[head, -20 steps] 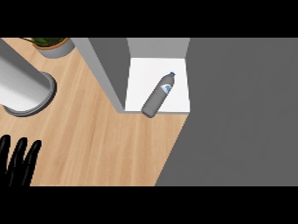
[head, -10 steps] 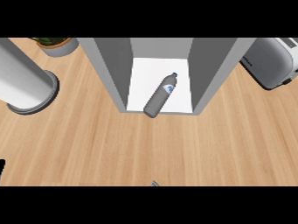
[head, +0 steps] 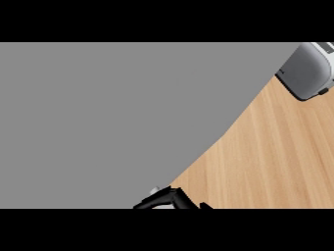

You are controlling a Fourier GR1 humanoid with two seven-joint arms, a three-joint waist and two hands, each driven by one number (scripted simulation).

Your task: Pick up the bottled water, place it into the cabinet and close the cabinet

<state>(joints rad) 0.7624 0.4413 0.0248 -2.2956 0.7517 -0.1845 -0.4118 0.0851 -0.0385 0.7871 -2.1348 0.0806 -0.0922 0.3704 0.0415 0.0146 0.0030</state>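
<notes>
**Grey panel fills the view; one hand at its lower edge**

A large flat grey panel (head: pixel 104 117), most likely the cabinet door seen close up, covers the left and centre of the head view. Its right edge runs in a curve from the upper right down to the lower middle. Beyond that edge lies bare wooden counter (head: pixel 285 157), with a toaster (head: pixel 315 68) in the top right corner, right up against the panel's edge in this view.

The bottled water does not show. Neither does the cabinet's inside. Both are presumably behind the panel, so whether the bottle sits inside cannot be confirmed from here.

One black hand (head: pixel 166 200) shows at the bottom edge, right at the foot of the panel's edge, touching or just beside it. Only a small part is visible; which hand it is cannot be told for certain, and whether its fingers are straight or curled cannot be told either. It appears to hold nothing. No second hand shows.

Judgement: the panel lies up and to the left of this hand, so the door-closing step looks to be in hand.
</notes>
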